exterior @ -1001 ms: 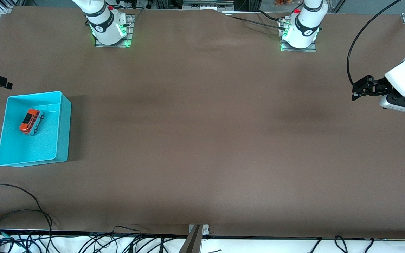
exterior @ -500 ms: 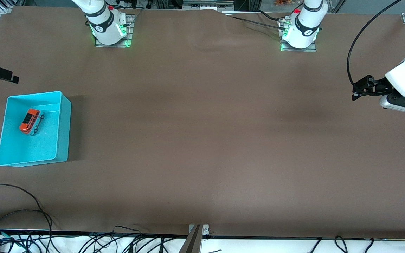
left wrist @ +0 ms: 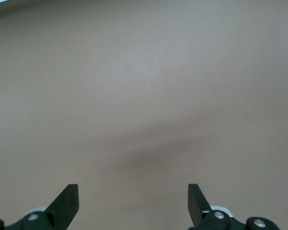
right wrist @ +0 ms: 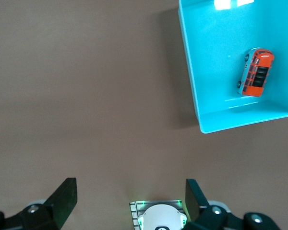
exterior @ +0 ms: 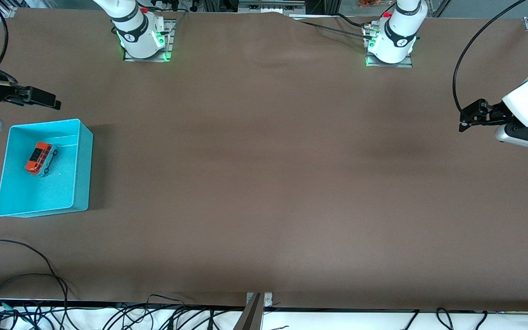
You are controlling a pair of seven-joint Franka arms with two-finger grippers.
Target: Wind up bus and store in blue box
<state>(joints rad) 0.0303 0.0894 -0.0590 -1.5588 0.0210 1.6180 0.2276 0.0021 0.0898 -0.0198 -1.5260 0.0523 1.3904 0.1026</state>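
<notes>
Front view, nearest first: loose black cables [exterior: 21, 279] trail along the counter's [exterior: 264, 183] edge closest to the camera, at the right arm's end. Farther in, at that same end, the blue box [exterior: 80, 169] sits flat on the brown counter, open side up. The bus [exterior: 40, 158] is inside it, upright on its wheels, resting on the box floor in the half of the box farther from the camera, close to the far wall but not visibly touching it. Orange-red body, dark roof panel, pale lower body; it lies at a slight angle to the walls.

Right wrist view confirms: blue box [right wrist: 216, 86] and bus [right wrist: 256, 72] seen from above, bus alone on the floor of the box, nothing gripping it.

Right end effector [exterior: 39, 97] hangs in the air over bare counter just past the box's wall on the robot-base side, clear of the box. Fingers spread wide apart in its wrist view [right wrist: 129, 199], nothing between them.

Left end effector [exterior: 465, 120] is up over bare counter at the left arm's end, well apart from the box. Its wrist view [left wrist: 133, 203] shows only brown counter and a faint shadow; fingers spread, holding nothing.

Farthest from the camera: both arm bases [exterior: 142, 39] [exterior: 390, 43] on their mounting plates, green lights lit.
</notes>
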